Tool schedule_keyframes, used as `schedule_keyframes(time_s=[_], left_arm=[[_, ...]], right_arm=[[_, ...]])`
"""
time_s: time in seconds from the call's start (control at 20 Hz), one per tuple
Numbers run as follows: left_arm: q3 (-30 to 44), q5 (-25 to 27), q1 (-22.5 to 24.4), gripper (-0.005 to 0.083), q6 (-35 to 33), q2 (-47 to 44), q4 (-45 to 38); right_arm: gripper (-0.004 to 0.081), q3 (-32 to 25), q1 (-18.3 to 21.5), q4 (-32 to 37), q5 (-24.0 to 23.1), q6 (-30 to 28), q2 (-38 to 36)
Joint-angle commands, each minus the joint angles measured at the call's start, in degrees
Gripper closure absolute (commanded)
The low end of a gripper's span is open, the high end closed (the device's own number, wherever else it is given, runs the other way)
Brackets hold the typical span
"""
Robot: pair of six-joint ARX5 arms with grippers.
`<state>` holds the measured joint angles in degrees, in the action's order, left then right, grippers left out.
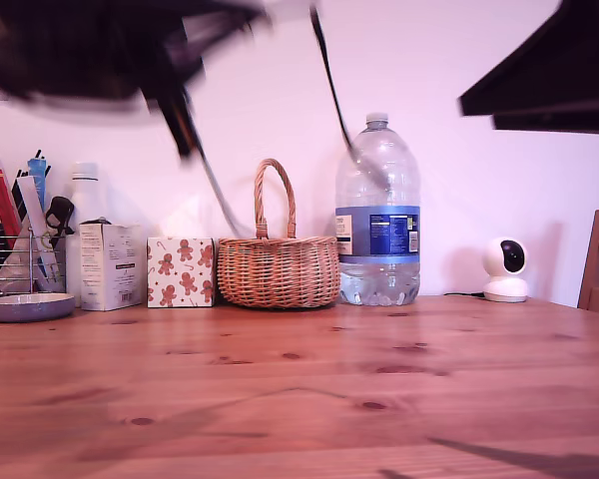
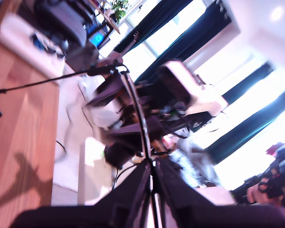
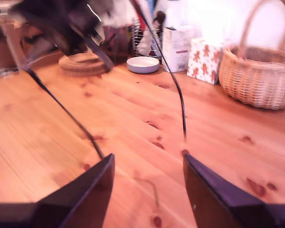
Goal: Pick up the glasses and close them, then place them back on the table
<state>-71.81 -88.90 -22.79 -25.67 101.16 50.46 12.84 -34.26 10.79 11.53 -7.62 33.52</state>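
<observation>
Second wrist view, nearest first: my second hand [image 3: 148, 156] has its two fingers spread apart with nothing between them, low over the bare counter [image 3: 47, 142]. Just beyond hang the glasses [image 3: 183, 114], lifted clear of the counter with both temple arms dangling open. Above them my first hand [image 2: 152, 173] is pinched together on the thin frame. Farthest off, a wicker basket [image 3: 259, 76] stands by the counter's back edge. As I judge it, folding is the step in hand. My second hand should meet one temple and swing it gently inward while my first hand grips firmly, since the wire looks easy to bend.
</observation>
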Motion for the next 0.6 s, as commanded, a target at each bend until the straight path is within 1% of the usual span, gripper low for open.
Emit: schedule_keyframes(time_s=[0.0,0.15,0.2,0.35,0.45,0.55], left_arm=[[0.39,-4.9,-0.09,0.0796,-0.24,1.99,-0.33],[0.39,-7.08,-0.22,0.0796,0.33,4.59,-0.37],[0.39,-7.1,-0.46,0.0796,0.37,5.14,-0.44],[0.39,-7.1,-1.7,0.0796,0.46,5.35,-0.81],[0.39,-7.08,-2.8,0.0796,0.83,5.35,-0.81],[0.39,-7.06,-3.69,0.0796,0.85,5.35,-0.74]], right_arm=[[0.0316,0.81,-0.55,0.7,-1.9,-3.08,1.86],[0.0262,2.34,-0.61,1.66,-4.7,-6.05,6.51],[0.0255,2.62,-0.61,3.15,-4.68,-7.56,8.68],[0.0255,3.96,-0.61,7.1,-4.52,-8.33,15.74],[0.0256,6.08,-0.61,9.25,-4.33,-8.24,19.78],[0.0256,9.62,-0.59,9.16,-3.19,-8.24,24.68]])
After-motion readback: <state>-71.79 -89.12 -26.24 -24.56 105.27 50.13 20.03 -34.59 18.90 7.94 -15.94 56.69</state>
